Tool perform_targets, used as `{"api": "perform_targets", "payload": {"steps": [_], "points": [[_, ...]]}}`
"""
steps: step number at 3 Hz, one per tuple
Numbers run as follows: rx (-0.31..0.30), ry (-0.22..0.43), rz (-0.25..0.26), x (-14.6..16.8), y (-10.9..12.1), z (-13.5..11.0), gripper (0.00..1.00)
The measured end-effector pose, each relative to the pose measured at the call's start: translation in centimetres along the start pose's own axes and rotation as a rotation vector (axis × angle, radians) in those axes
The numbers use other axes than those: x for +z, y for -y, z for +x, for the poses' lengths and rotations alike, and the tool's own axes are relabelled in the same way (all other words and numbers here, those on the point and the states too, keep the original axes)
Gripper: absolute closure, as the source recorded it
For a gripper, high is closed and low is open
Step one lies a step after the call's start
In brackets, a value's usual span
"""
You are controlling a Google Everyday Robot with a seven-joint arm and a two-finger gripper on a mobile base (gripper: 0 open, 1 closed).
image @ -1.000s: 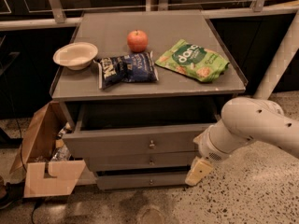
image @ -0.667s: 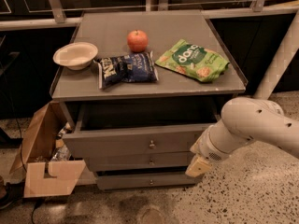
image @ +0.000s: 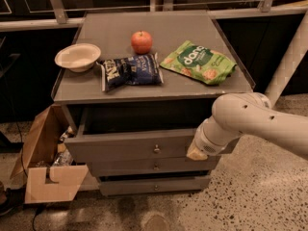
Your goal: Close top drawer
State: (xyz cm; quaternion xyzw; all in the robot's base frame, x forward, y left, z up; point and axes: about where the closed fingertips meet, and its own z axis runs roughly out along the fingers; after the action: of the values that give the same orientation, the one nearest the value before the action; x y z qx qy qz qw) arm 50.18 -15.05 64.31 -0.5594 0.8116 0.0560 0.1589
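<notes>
Nearest, on the speckled floor [image: 250, 196] at the lower left, a cardboard box [image: 53, 186] stands with its flaps open. Above the two lower drawer fronts [image: 156, 167], the top drawer [image: 120, 148] is partly pulled out, so a dark gap shows between its front panel and the edge of the counter [image: 120, 28]. Its small round knob [image: 156, 149] sits in the middle of the panel.

The tool [image: 196, 152] is at the right end of this panel. Its cream tip seems to touch the panel, though the contact itself is hard to see. The tool is nearly together. The white arm [image: 250, 117] comes in from the right side.

Further back, on the counter, a dark blue snack bag [image: 131, 71] lies in the middle. A green snack bag [image: 198, 61] lies to its right and a pale bowl [image: 78, 57] to its left. A red apple [image: 142, 42] stands just behind the blue bag.
</notes>
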Motion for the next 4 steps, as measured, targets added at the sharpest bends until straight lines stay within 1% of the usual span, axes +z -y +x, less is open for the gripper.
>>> {"api": "perform_targets", "payload": {"steps": [1, 2, 4], "points": [[-0.015, -0.005, 0.031, 0.7, 1.9, -1.1, 1.0], [-0.027, -0.013, 0.049, 1.2, 3.1, -1.7, 0.73], [-0.027, -0.013, 0.049, 1.2, 3.1, -1.7, 0.27]]}}
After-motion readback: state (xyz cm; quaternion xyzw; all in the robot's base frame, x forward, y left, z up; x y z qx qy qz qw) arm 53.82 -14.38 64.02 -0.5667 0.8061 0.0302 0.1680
